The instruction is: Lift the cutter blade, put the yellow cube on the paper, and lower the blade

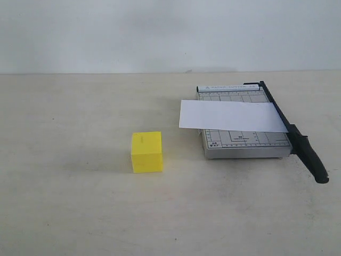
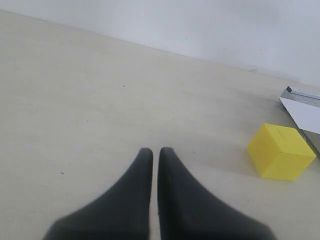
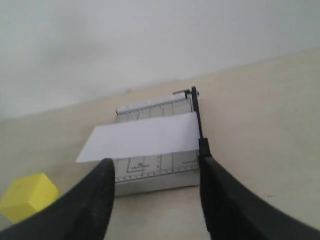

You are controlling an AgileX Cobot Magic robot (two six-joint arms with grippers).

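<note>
Plainly, nothing of the task is done yet. The cutter blade (image 1: 298, 140) lies lowered along the right edge of the grey cutter base (image 1: 245, 141), its thick handle sticking out past the near corner. The paper (image 1: 232, 116) is laid across the base with one end under the blade and the other overhanging the base's left edge. The yellow cube (image 1: 146, 152) sits on the bare table (image 1: 80, 202), apart from the cutter and to its left in the exterior view. So all three steps are left, as I judge it: raise, place, lower.

Neither arm shows in the exterior view (only the wrist cameras catch them). The right jaws are spread wide and grasp nothing. The cutter lies ahead of them and apart, its thin blade running toward one finger, and the handle end is hidden behind that finger. The left jaws are pressed nearly together with only a slit between, and they too grasp nothing. The cube stands ahead of them and well off to one side of the line they point along, with bare table directly in front.
</note>
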